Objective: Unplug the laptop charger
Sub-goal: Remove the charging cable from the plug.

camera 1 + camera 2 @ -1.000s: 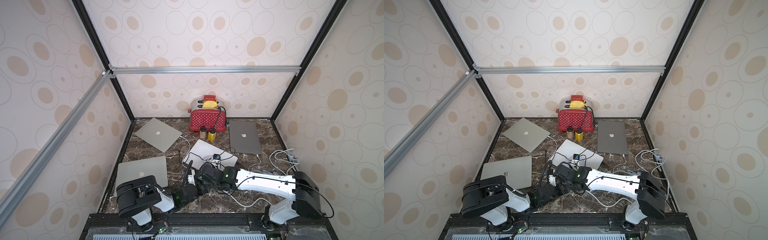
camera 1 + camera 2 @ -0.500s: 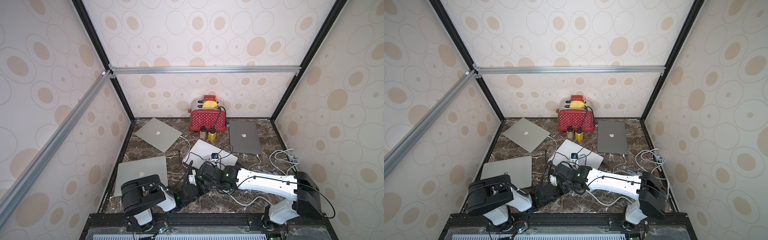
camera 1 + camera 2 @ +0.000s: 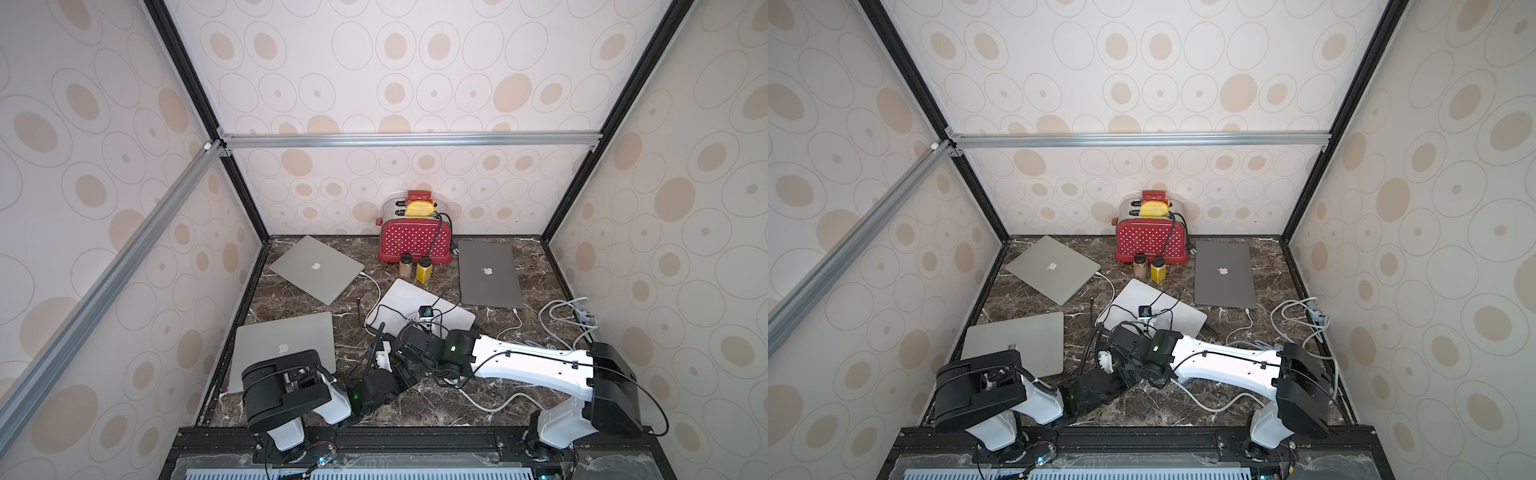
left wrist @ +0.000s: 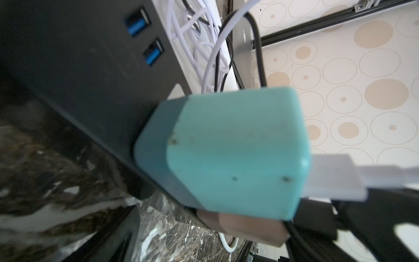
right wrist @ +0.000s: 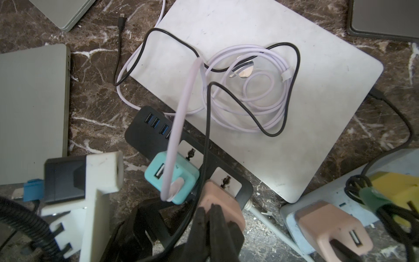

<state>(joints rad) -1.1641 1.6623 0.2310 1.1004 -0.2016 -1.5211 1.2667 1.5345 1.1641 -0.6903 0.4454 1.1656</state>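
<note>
A teal charger block with a lilac cable is plugged into the black power strip. It fills the left wrist view, very close to the camera. My left gripper is low at the strip and open, with one black finger beside the teal block. A pink charger with a black cable sits in the socket beside it. My right gripper is shut, and its black fingertips rest on top of the pink charger. In both top views the two wrists crowd together over the strip.
The white laptop beyond the strip carries the coiled lilac and black cables. Other closed laptops lie around. A light blue power strip holds another pink charger and a yellow plug. The red toaster, two jars and loose white cables stand further off.
The left arm's shoulder has shifted slightly. Both grippers stay at the power strip, left open and right shut.
</note>
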